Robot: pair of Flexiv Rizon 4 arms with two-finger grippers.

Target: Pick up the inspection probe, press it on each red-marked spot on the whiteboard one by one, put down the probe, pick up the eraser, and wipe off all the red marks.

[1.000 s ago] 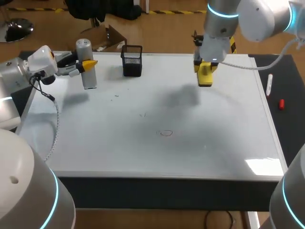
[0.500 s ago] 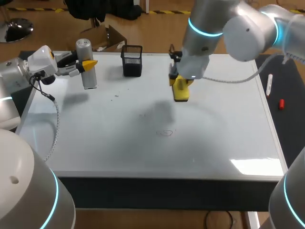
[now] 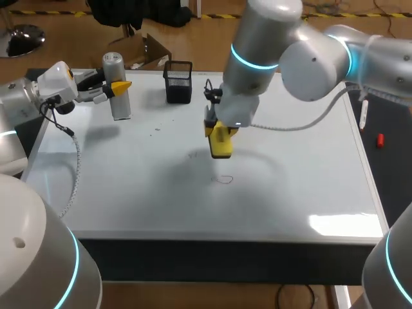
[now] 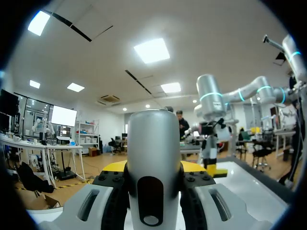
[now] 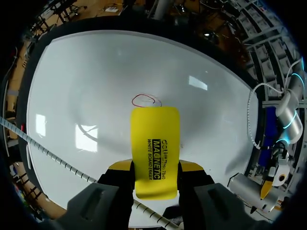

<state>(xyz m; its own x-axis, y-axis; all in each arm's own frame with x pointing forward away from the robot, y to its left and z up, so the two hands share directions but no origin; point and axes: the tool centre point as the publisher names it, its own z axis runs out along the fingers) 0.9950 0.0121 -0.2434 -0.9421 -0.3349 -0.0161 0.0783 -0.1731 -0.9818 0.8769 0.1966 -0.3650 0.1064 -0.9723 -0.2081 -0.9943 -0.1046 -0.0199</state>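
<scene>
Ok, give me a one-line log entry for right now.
left gripper: shut on probe | right gripper: shut on eraser | eraser just short of red mark, mark unwiped

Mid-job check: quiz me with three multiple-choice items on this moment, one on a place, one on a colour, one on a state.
1. Where is the eraser?
A) on the floor
B) in the right gripper, over the whiteboard
C) lying loose by the front edge

2. The eraser's colour?
A) yellow
B) blue
C) green

3. The left gripper is:
A) open, empty
B) shut on the inspection probe
C) shut on a cloth

Key:
1 B, the right wrist view shows it between the fingers, beside the red mark.
2 A, both views show yellow.
3 B, fingers clasp both its sides.
</scene>
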